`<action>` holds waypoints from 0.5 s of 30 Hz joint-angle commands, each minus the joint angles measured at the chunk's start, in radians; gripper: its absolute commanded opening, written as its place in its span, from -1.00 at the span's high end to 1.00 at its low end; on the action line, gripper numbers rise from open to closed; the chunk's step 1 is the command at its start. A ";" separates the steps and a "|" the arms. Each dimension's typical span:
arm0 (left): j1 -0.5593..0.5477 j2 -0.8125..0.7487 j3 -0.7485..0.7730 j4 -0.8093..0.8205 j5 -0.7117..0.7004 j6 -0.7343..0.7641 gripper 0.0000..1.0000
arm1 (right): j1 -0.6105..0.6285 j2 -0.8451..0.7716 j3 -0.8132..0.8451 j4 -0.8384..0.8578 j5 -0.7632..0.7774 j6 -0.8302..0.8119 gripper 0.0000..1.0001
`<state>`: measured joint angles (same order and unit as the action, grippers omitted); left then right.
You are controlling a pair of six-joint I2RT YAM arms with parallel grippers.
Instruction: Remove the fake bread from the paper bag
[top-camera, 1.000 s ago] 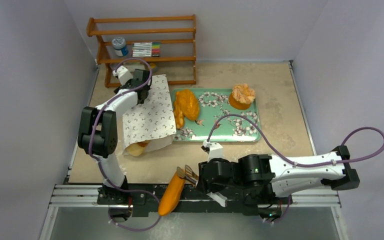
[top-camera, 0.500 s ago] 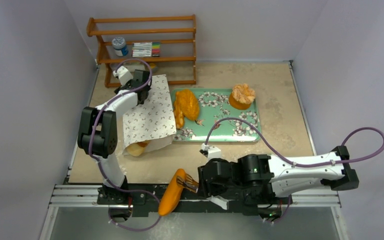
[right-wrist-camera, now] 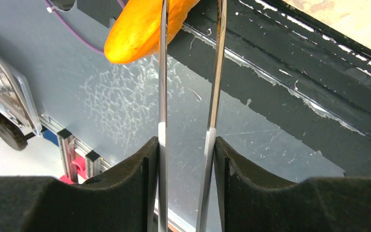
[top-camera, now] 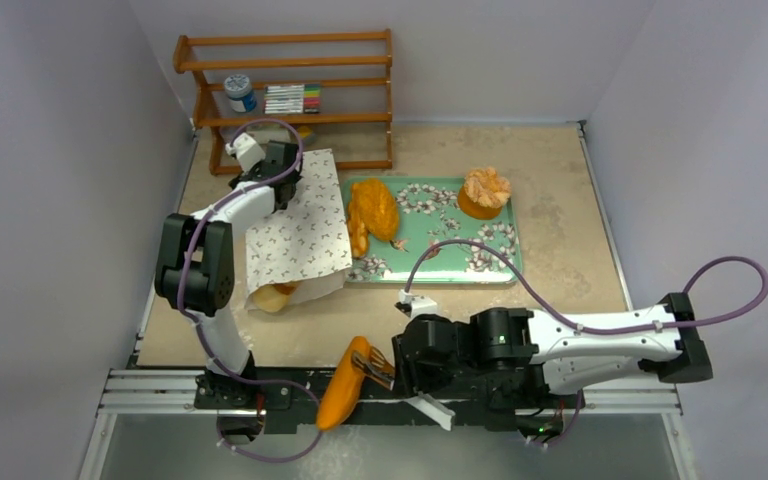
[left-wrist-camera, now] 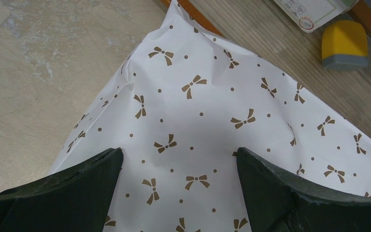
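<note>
The paper bag (top-camera: 298, 232), white with brown bows, lies at the left with its mouth toward me. A golden bread (top-camera: 274, 297) peeks out of the mouth. My left gripper (top-camera: 282, 178) is open over the bag's far end, and its jaws straddle the paper (left-wrist-camera: 193, 121). My right gripper (top-camera: 398, 364) holds metal tongs (top-camera: 373, 368). The tong blades (right-wrist-camera: 162, 72) are open at the long smooth orange loaf (top-camera: 343, 387), which lies over the table's near edge. The same loaf (right-wrist-camera: 137, 29) shows in the right wrist view. A roast chicken (top-camera: 372, 210) and a ruffled pastry (top-camera: 485, 188) lie on the green floral tray (top-camera: 440, 255).
A wooden rack (top-camera: 290, 120) stands at the back left with a jar (top-camera: 240, 93) and a marker set (top-camera: 292, 98). A yellow block (left-wrist-camera: 344, 42) sits by the rack. A black rail (top-camera: 290, 392) runs along the near edge. Walls close in on three sides.
My right gripper moved toward the near edge with the tongs, whose tips went from the loaf's far end onto the loaf. The left arm and bag stayed still.
</note>
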<state>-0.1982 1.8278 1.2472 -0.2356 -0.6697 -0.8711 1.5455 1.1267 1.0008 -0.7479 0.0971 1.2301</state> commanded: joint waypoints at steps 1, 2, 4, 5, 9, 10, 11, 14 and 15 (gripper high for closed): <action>0.013 -0.041 -0.011 0.027 0.018 0.014 -0.79 | -0.040 0.015 -0.025 0.085 -0.059 -0.020 0.10; 0.015 -0.041 -0.014 0.029 0.020 0.015 -0.79 | -0.047 0.020 -0.025 0.086 -0.067 -0.027 0.10; 0.020 -0.041 -0.018 0.034 0.024 0.015 -0.79 | -0.062 0.034 -0.025 0.102 -0.082 -0.045 0.10; 0.021 -0.040 -0.020 0.035 0.026 0.015 -0.79 | -0.068 0.042 -0.025 0.108 -0.091 -0.051 0.08; 0.029 -0.042 -0.024 0.044 0.037 0.012 -0.79 | -0.100 0.071 -0.025 0.137 -0.124 -0.088 0.08; 0.030 -0.044 -0.025 0.045 0.039 0.012 -0.79 | -0.108 0.078 -0.025 0.147 -0.135 -0.098 0.07; 0.032 -0.044 -0.028 0.047 0.041 0.012 -0.79 | -0.117 0.086 -0.025 0.158 -0.145 -0.110 0.08; 0.038 -0.046 -0.035 0.054 0.047 0.012 -0.79 | -0.131 0.109 -0.025 0.204 -0.183 -0.145 0.07; 0.042 -0.047 -0.037 0.056 0.051 0.010 -0.79 | -0.135 0.119 -0.025 0.212 -0.193 -0.159 0.07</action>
<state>-0.1768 1.8233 1.2285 -0.2047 -0.6342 -0.8707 1.4273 1.2282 0.9730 -0.6197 -0.0296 1.1393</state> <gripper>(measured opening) 0.892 0.467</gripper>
